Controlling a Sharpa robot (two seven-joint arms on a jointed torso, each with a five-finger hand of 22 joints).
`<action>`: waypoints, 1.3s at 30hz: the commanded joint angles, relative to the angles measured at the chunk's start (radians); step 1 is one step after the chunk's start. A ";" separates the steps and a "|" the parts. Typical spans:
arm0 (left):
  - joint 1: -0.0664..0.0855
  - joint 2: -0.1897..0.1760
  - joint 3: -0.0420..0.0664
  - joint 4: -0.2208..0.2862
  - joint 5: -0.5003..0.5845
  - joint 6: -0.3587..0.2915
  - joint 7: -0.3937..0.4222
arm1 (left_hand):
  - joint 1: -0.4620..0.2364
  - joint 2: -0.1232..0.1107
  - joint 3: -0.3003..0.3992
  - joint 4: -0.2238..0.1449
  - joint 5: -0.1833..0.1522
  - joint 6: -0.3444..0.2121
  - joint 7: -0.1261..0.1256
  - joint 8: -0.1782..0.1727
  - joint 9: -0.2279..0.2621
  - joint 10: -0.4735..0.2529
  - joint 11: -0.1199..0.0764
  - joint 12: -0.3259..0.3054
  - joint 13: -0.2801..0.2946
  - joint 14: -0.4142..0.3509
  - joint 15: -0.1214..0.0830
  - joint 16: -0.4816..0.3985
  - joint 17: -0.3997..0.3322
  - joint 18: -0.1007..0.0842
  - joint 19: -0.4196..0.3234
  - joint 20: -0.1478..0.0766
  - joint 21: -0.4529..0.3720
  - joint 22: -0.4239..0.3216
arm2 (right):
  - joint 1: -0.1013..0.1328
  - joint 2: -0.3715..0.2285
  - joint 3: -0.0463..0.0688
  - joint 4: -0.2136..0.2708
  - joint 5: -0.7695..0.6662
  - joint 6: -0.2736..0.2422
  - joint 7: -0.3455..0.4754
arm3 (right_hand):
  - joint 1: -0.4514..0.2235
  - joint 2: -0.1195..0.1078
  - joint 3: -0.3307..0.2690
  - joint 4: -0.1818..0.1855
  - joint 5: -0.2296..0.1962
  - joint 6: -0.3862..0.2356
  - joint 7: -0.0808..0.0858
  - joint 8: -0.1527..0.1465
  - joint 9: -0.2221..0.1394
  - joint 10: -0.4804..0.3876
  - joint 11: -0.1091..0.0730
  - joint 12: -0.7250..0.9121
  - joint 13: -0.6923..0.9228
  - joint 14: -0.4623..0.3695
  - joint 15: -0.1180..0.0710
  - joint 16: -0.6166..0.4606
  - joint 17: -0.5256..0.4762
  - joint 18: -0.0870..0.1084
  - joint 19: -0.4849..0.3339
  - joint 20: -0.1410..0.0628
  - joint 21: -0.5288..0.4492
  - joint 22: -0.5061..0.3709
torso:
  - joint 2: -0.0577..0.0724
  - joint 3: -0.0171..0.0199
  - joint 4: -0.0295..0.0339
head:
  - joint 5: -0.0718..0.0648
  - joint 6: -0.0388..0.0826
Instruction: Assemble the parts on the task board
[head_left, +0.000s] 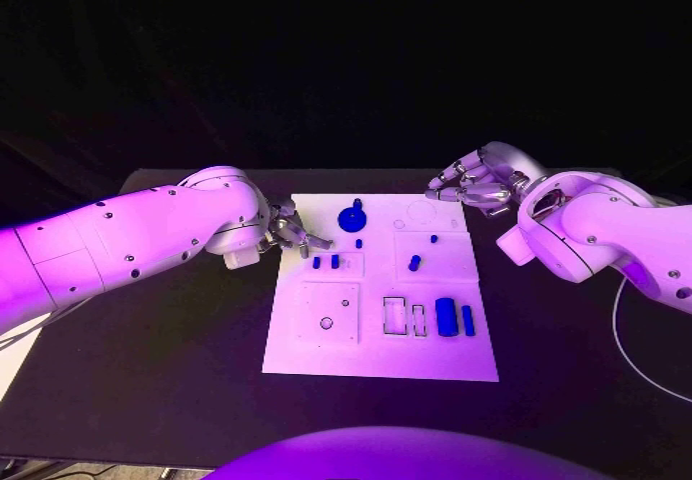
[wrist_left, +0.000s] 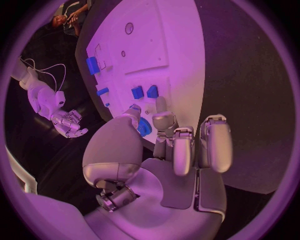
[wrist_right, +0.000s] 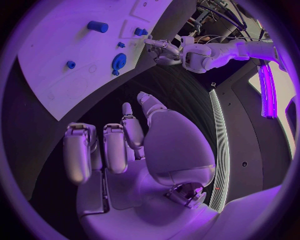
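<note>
The task board (head_left: 378, 345) lies in the middle of the black table (head_left: 173, 350), its long axis running from the near edge to the far edge. Judging by how the pieces lie, the job looks partly done at best. A round blue gear (head_left: 352, 217) sits on the far part of the board, a pair of small blue blocks (head_left: 325, 262) lies just beside the left hand, one small blue peg (head_left: 414, 263) rests near the centre, and a thicker blue cylinder (head_left: 446, 316) lies near the board's near right part, its long axis running near to far, with a thinner blue bar (head_left: 467, 319) just beside it on the right. Several outlined recesses look unfilled, so there seems to be plenty left to seat.

The left hand (head_left: 289, 238) hovers at the board's left edge, fingers apart and holding nothing, fingertips reaching toward the pair of blocks; the left wrist view shows them close but I cannot tell if they touch. The right hand (head_left: 473, 182) hangs over the far right corner of the board, fingers loosely curled and apart, nothing in its grasp, well apart from any piece.
</note>
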 joint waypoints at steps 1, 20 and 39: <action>0.002 -0.005 0.002 0.005 0.110 -0.137 0.109 | 0.011 0.005 -0.035 0.015 -0.003 -0.024 0.012 -0.002 -0.005 -0.042 0.005 -0.063 -0.069 0.107 0.002 0.003 0.263 0.005 0.018 0.000 -0.060 0.149 | -0.001 0.000 0.000 -0.001 -0.001 0.015 0.010 | 0.010 0.000 -0.004 0.004 0.004 -0.007 -0.001 0.004 0.002 -0.007 -0.001 -0.003 -0.001 0.053 0.008 -0.006 -0.002 0.015 -0.004 0.002 -0.003 0.024 | 0.000 0.0009 0.0008 | -0.001 0.002; -0.021 0.049 -0.021 -0.025 -0.127 -0.360 0.630 | 0.552 0.002 0.056 -0.153 0.012 -0.185 0.124 -0.253 -0.223 -0.386 0.132 -0.679 -0.637 -0.272 0.107 -0.803 -0.618 0.138 -0.319 0.094 -0.982 -0.391 | -0.003 0.001 -0.001 -0.002 -0.001 0.018 0.014 | 0.012 0.000 -0.004 0.004 0.006 -0.008 -0.001 0.003 0.002 -0.008 -0.001 -0.004 -0.002 0.053 0.009 -0.006 -0.002 0.015 -0.004 0.003 -0.004 0.023 | 0.001 -0.0005 -0.0009 | -0.016 0.014; -0.042 0.145 -0.026 -0.099 -0.443 -0.233 0.495 | 0.497 -0.028 0.029 -0.139 0.009 -0.041 0.102 -0.368 -0.310 -0.284 0.116 -0.788 -0.781 0.036 0.083 -0.220 -0.086 0.043 0.005 0.071 -0.326 -0.009 | -0.004 0.004 -0.001 0.000 -0.002 0.024 0.015 | 0.016 0.003 -0.002 0.003 0.011 -0.010 -0.001 0.004 0.003 -0.008 -0.001 -0.003 -0.001 0.053 0.008 -0.006 -0.001 0.015 -0.004 0.002 -0.004 0.024 | 0.001 0.0006 -0.0006 | -0.021 0.017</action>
